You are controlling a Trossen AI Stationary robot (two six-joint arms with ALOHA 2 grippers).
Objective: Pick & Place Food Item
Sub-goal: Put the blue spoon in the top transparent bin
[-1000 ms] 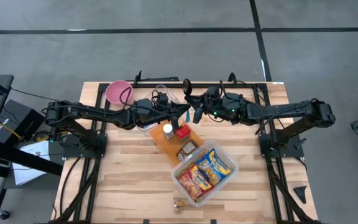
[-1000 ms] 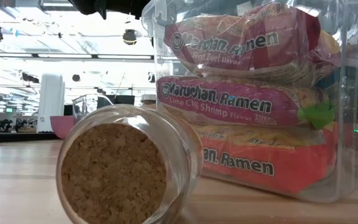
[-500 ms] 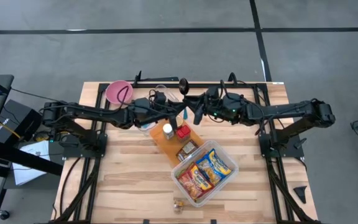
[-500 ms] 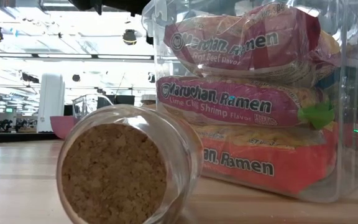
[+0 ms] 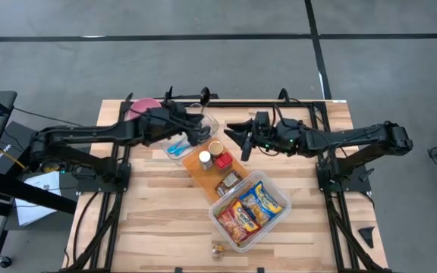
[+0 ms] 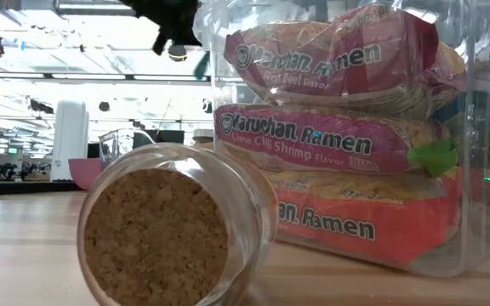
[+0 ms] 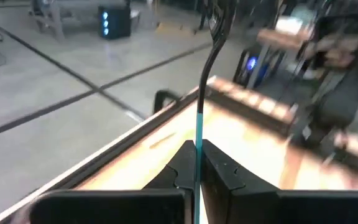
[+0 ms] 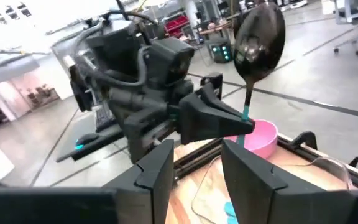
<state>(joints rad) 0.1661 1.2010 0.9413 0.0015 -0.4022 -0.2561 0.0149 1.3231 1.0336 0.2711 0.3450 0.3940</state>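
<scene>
High view: straight down over the whole surface (image 5: 158, 220). Low view: level at surface height, very close to a cork-stoppered jar (image 6: 173, 234) and ramen tub (image 6: 347, 136). Wrist views face along each arm; both share the spoon (image 8: 257, 37).

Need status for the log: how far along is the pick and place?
Done: ramen packs sit in the clear bin. In hand: left gripper shut on a spoon, raised by the pink bowl; right gripper open, empty. Left: placing the spoon; jars wait on the cutting board.
</scene>
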